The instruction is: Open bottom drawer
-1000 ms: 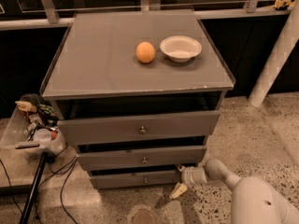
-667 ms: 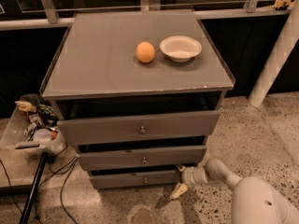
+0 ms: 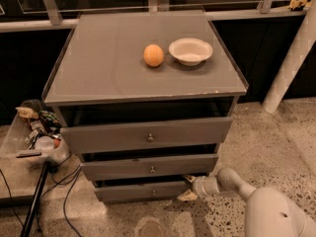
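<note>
The grey cabinet has three drawers. The bottom drawer is the lowest and shortest front, with a small round metal knob at its centre. It stands slightly out, with a dark gap above it. My gripper is at the drawer's right end, low near the floor, on a white arm coming from the lower right. Its fingertips sit by the drawer's right edge.
An orange and a white bowl sit on the cabinet top. A clear bin of clutter and a dark pole with cables stand left of the cabinet. A white post leans at right. The floor is speckled stone.
</note>
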Controlling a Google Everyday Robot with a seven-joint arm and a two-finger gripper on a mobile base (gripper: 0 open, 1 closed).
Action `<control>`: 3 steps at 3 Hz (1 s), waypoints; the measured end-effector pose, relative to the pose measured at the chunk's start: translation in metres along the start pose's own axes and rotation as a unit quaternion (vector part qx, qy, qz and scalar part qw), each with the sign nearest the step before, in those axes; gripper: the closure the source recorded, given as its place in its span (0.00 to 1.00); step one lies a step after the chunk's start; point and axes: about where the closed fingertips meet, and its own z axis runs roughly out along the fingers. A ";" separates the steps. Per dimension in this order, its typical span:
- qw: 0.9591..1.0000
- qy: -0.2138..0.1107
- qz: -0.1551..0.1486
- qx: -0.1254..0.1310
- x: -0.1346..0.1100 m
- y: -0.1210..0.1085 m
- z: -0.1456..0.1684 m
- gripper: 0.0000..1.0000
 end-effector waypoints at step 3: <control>1.000 0.000 0.000 0.000 -0.002 -0.001 -0.005 1.00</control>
